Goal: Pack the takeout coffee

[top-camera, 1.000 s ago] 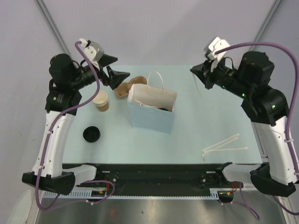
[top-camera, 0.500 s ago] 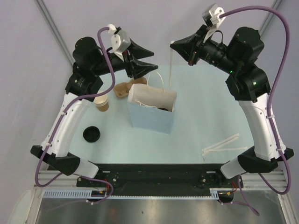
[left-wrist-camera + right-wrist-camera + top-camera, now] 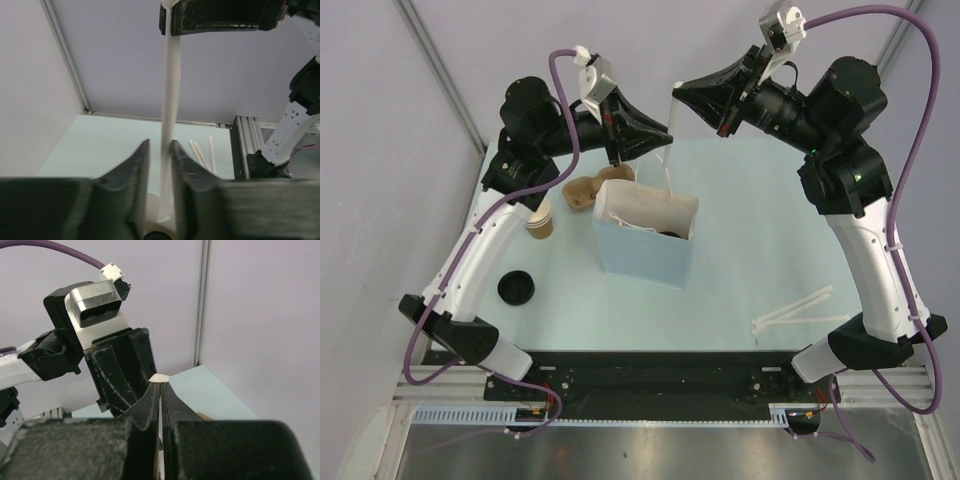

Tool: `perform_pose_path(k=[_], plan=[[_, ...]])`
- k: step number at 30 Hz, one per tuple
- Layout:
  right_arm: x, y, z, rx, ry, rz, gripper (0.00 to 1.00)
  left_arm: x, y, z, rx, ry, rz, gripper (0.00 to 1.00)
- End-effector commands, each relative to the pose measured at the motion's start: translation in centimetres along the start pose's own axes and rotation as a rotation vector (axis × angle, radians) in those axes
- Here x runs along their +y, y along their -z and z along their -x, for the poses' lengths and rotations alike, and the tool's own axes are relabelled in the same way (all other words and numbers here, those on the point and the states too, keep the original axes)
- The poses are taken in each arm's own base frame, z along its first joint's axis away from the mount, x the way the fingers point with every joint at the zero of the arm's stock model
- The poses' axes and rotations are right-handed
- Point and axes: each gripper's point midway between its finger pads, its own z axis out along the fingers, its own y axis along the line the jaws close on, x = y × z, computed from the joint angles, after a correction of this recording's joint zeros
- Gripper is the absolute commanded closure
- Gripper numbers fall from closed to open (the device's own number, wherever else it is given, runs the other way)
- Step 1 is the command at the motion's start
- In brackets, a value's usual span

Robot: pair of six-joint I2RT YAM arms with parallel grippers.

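One takeout coffee (image 3: pixel 670 235) inside blue bag (image 3: pixel 640 255), upright, black lid upward

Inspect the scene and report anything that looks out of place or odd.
A black lid lies alone on the table, apart from the lidless cup. A white straw hangs in mid-air, pinched at its top by the right gripper, with the left gripper open around it. Nothing looks spilled.

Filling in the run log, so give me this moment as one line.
right hand: shut on wrapped straw, straw hanging down | left hand: open, fingers either side of wrapped straw, not clamped
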Motion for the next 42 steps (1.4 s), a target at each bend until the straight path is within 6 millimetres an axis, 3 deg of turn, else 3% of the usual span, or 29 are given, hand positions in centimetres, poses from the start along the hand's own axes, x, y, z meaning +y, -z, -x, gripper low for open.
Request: perform_pose_path(k=[1, 2, 5, 6, 8, 9, 12, 14, 25, 42], plan=[[0.6, -0.4, 0.9, -0.040, -0.002, 0.034, 1.00, -1.5, -0.2, 1.3, -0.034, -0.005, -0.069, 0.83], [0.5, -0.4, 0.8, -0.038, -0.003, 0.029, 1.00, -1.6, -0.2, 1.2, -0.032, -0.004, -0.072, 0.92], [0.0, -0.2, 0.4, -0.026, -0.002, 0.010, 0.98, -1.5, 0.0, 0.5, -0.011, -0.001, -0.066, 1.00], [-0.1, 0.0, 0.3, -0.024, -0.001, -0.001, 0.79, -1.4, 0.1, 0.2, -0.002, -0.011, -0.062, 1.00], [-0.8, 0.2, -0.4, -0.007, -0.006, -0.027, 0.55, -1.2, 0.3, -1.2, 0.032, 0.011, -0.053, 1.00], [-1.0, 0.4, -0.5, -0.003, -0.005, -0.038, 0.37, -0.9, 0.5, -1.7, 0.044, 0.008, -0.043, 1.00], [-2.2, 1.5, -0.8, 0.010, -0.003, -0.092, 0.12, 0.1, 1.1, -3.3, 0.087, 0.009, -0.017, 1.00], [-2.5, 2.2, -1.0, 0.017, -0.001, -0.119, 0.02, 0.8, 1.5, -4.7, 0.130, 0.023, 0.000, 1.00], [-5.5, 5.6, -2.4, 0.054, -0.006, -0.248, 0.00, 3.0, 3.2, -12.4, 0.334, 0.018, 0.014, 1.00], [-6.1, 7.3, -4.2, 0.087, -0.021, -0.283, 0.00, 4.2, 5.0, -20.9, 0.549, 0.017, -0.022, 1.00]])
